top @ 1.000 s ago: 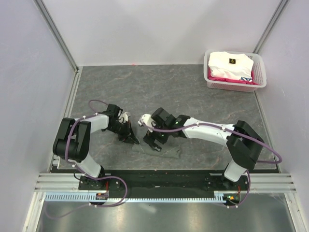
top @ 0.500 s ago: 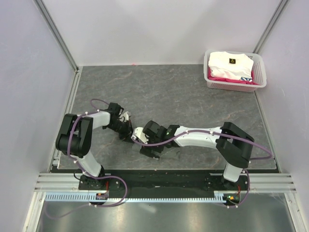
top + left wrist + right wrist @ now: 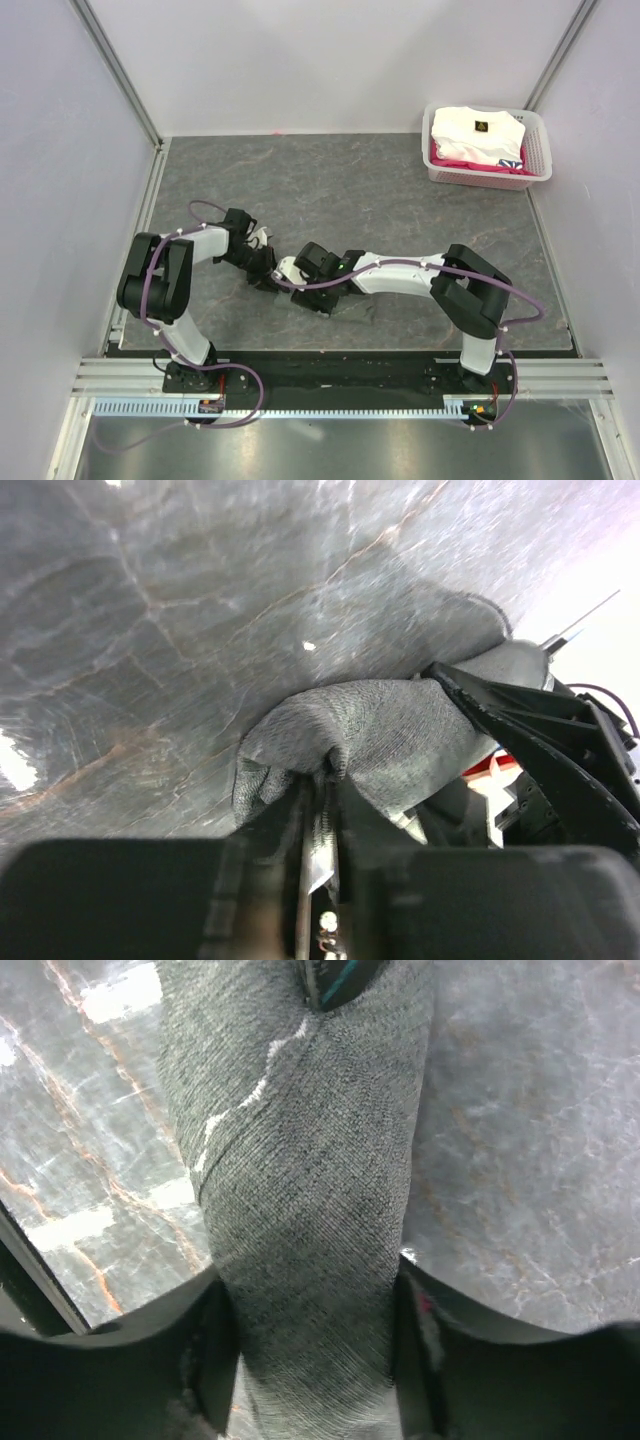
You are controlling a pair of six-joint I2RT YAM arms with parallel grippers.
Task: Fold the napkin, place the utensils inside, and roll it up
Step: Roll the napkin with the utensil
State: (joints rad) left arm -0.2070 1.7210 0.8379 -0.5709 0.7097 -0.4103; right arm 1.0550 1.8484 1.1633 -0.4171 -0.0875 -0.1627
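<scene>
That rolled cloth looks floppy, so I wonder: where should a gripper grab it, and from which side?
Across the narrow width of the napkin, coming down from above with a finger on each flank, as the right gripper sits. It lies as a long soft tube flat on the table.

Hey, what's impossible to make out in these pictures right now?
The spoon: unseen in every view; whether it lies inside the napkin cannot be told.
Top view: left claw and right claw cover most of the napkin.
Right wrist view: napkin's ends run past the frame edges.
</scene>
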